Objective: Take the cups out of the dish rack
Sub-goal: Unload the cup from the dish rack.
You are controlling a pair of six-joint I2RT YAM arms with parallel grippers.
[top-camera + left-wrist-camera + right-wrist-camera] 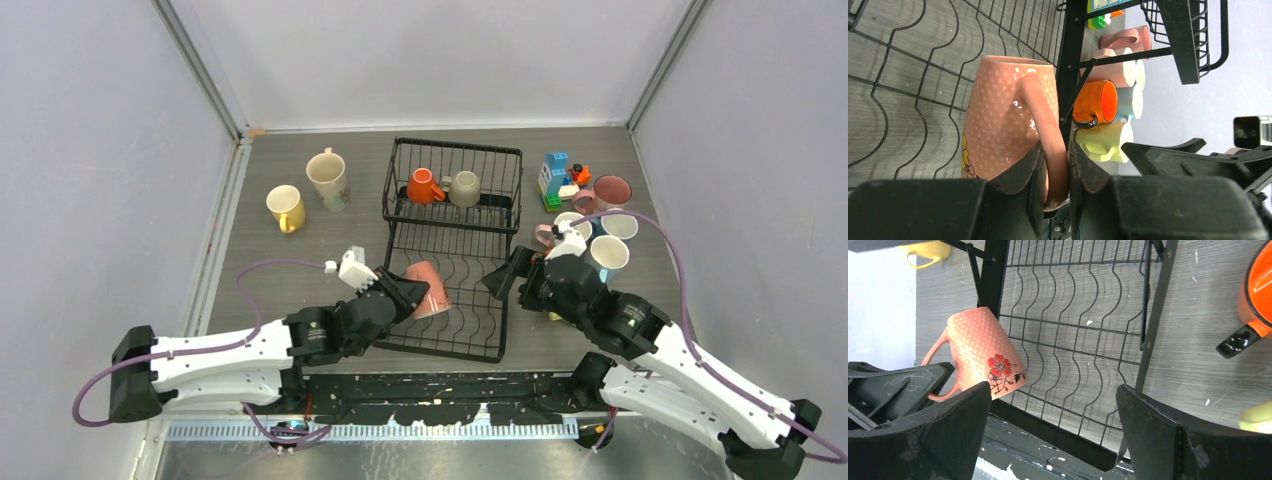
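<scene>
Left gripper [1056, 155]: fingers are pressing together on the handle [1045, 115] of the pink flowered mug [1003, 110], one pad on each side of the loop. I am pinching the handle rather than the body because, as I judge it, the body is too broad for these jaws.

The mug is held tilted at the left middle of the dish rack [470, 270], over the wavy-wire tray. I cannot tell whether it is touching the wires.

Left wrist is lying rolled on its side, with the forearm angling in low from the left base.

Right gripper [1054, 390]: jaws are standing wide apart and gripping nothing. It is hovering at the tray's right edge, facing the mug, with that arm bending in from the right.

Orange mug [424, 186] and grey-beige mug [464, 188] are waiting in the basket section.
</scene>
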